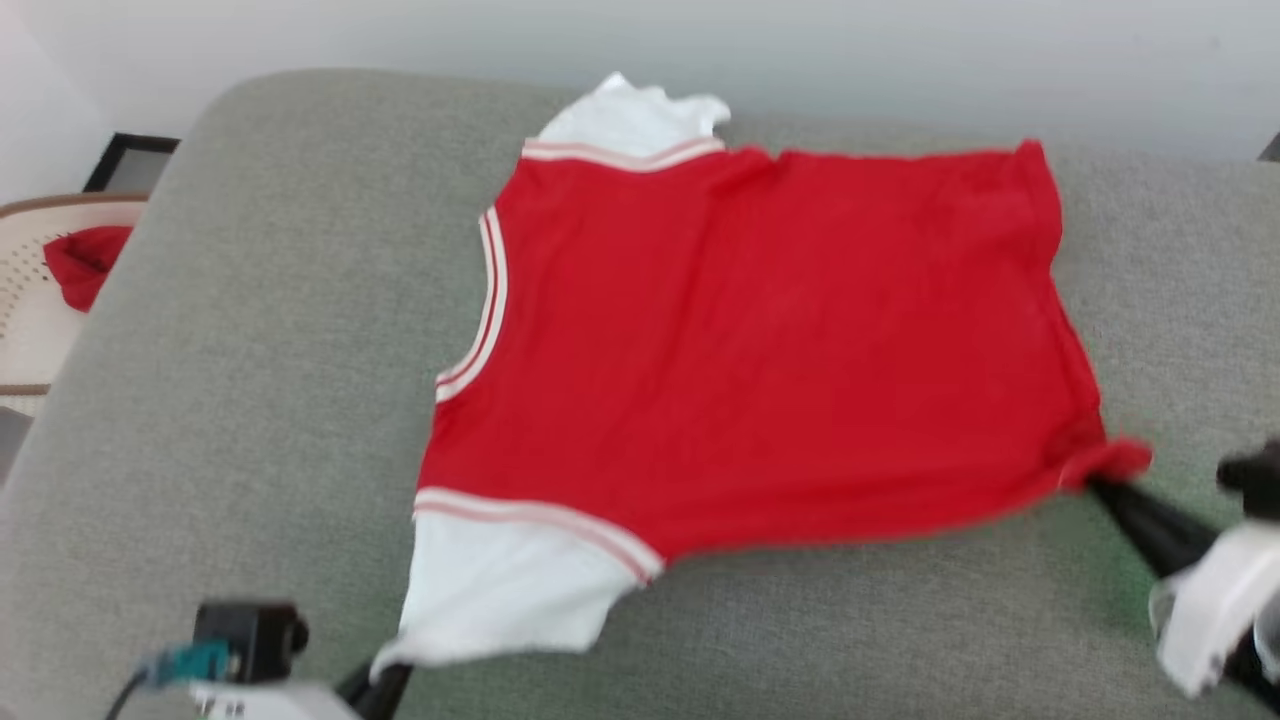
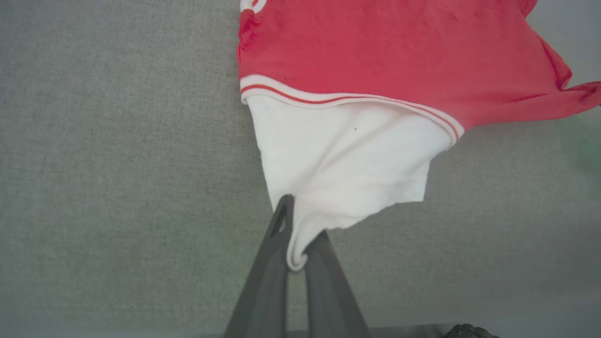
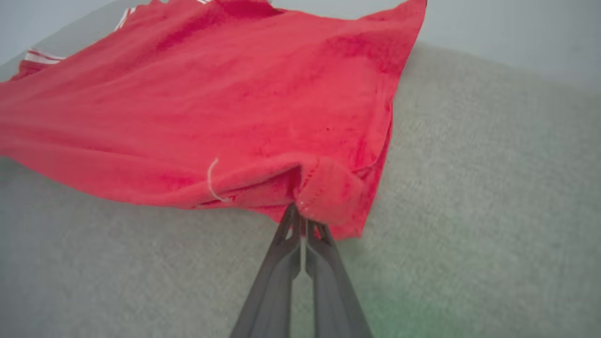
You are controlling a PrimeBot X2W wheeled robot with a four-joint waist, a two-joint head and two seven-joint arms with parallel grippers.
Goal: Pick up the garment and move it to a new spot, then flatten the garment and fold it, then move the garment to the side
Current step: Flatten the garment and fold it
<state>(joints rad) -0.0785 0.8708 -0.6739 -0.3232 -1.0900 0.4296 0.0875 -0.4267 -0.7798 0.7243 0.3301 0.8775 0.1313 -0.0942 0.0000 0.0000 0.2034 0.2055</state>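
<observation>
The garment, bright red with white sleeves and striped trim, is spread back side up across the grey cushion. My left gripper is shut on the tip of the near white sleeve; the wrist view shows cloth pinched between its fingers. At the lower right, my right gripper is shut on the red hem corner, which bunches at its fingertips. The far white sleeve lies at the cushion's back edge.
The grey cushion fills most of the scene, with a pale wall behind it. At the far left stands a light perforated basket with a small red cloth in it. Bare cushion lies left of the shirt.
</observation>
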